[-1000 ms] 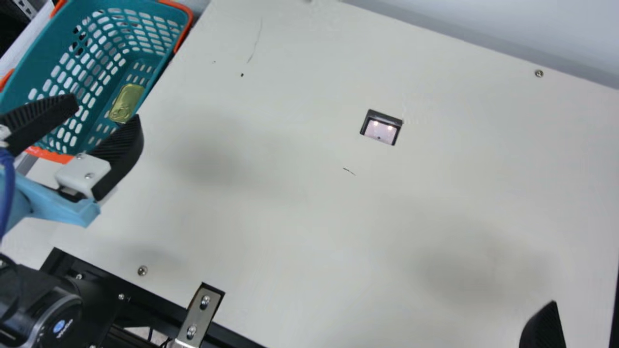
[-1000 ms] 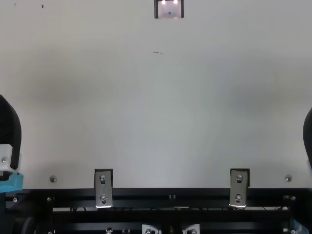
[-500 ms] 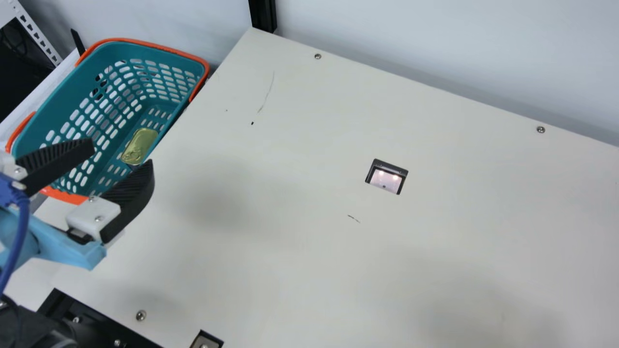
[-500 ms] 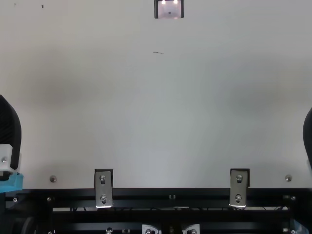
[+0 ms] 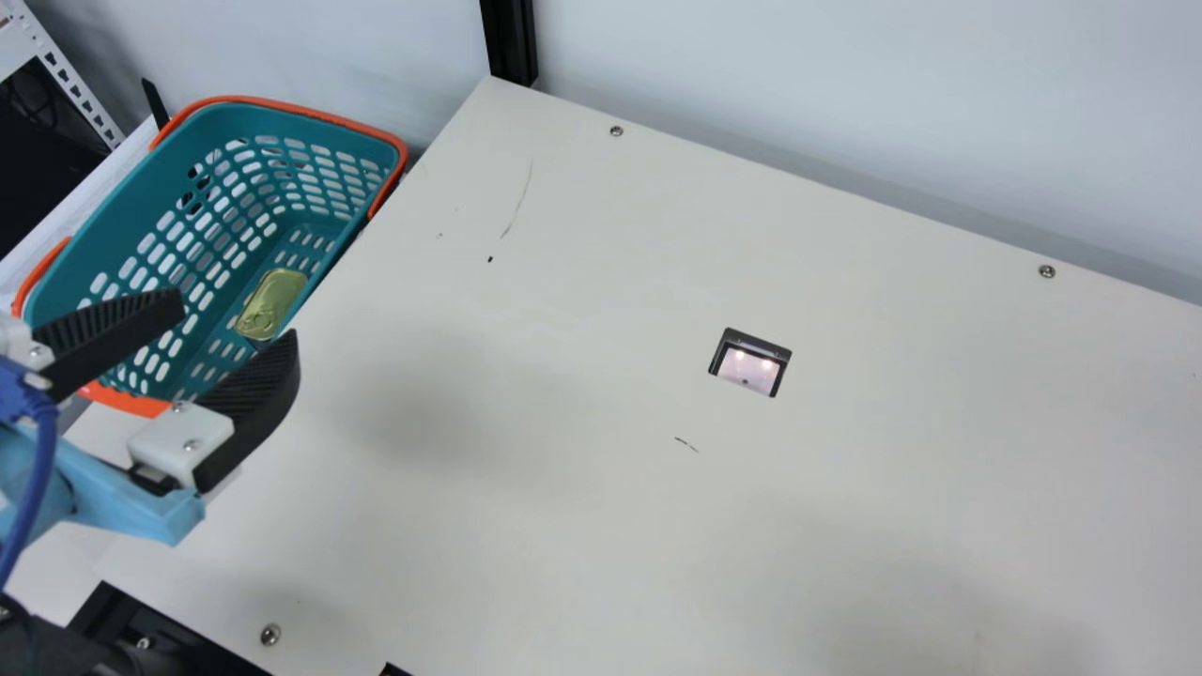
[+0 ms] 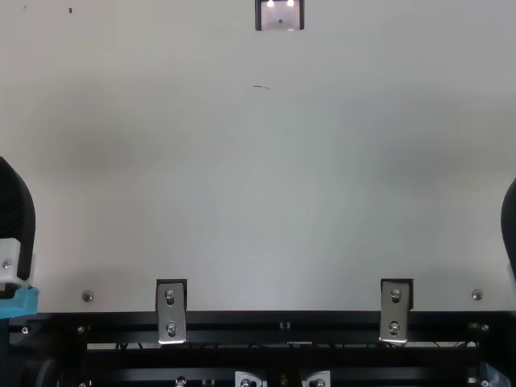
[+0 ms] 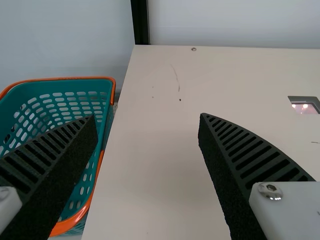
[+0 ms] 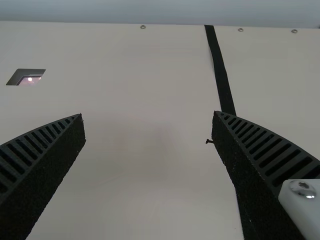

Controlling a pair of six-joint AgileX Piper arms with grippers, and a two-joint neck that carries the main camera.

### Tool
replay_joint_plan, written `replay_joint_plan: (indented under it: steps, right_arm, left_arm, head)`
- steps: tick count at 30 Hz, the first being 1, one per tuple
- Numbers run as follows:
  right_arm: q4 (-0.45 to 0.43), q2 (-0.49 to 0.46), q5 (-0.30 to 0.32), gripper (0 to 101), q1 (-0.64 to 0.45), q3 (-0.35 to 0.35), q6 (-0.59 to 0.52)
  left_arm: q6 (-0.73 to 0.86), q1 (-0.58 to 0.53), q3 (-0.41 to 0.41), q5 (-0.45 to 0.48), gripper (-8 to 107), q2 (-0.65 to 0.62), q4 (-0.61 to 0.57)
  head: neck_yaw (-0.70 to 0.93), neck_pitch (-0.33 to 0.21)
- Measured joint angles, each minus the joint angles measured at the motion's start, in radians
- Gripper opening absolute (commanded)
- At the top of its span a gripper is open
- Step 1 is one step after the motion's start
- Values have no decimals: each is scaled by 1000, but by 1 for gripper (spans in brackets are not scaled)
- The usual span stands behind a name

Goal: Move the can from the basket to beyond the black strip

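A gold, flat can (image 5: 270, 303) lies on the bottom of the teal basket (image 5: 103, 230), against its table-side wall. My left gripper (image 5: 237, 317) is open over the basket's near end in the main view, nearer the camera than the can. In the left wrist view the left gripper (image 7: 148, 117) has a wide space between its fingers, and the basket (image 7: 75, 89) is beside it. My right gripper (image 6: 509, 226) is at the top view's right edge; the right wrist view has the right gripper (image 8: 148, 115) open above bare table. The black strip (image 8: 220, 72) passes behind one of its fingers.
The cream table (image 5: 526, 404) has a dark-framed square recess (image 5: 749, 362). A black post (image 5: 510, 42) stands at its far corner, with a pale wall behind. The basket hangs along the table's side. Metal brackets (image 6: 171, 310) line the near edge.
The neck camera has tilted up, shifting the main view. Both grippers look unmoved in the top view, and the can stays where it was in the basket.
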Motion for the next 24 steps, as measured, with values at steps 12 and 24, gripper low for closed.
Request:
replay_joint_plan:
  steps: [12, 24]
  right_arm:
    - [0, 0, 0, 101, 0, 0, 0]
    - [0, 0, 0, 101, 0, 0, 0]
  left_arm:
    - [-81, -7, -65, -26, 90, 94, 38]
    - [-235, 96, -307, -112, 90, 423, 28]
  head:
    - [0, 0]
    - [0, 0]
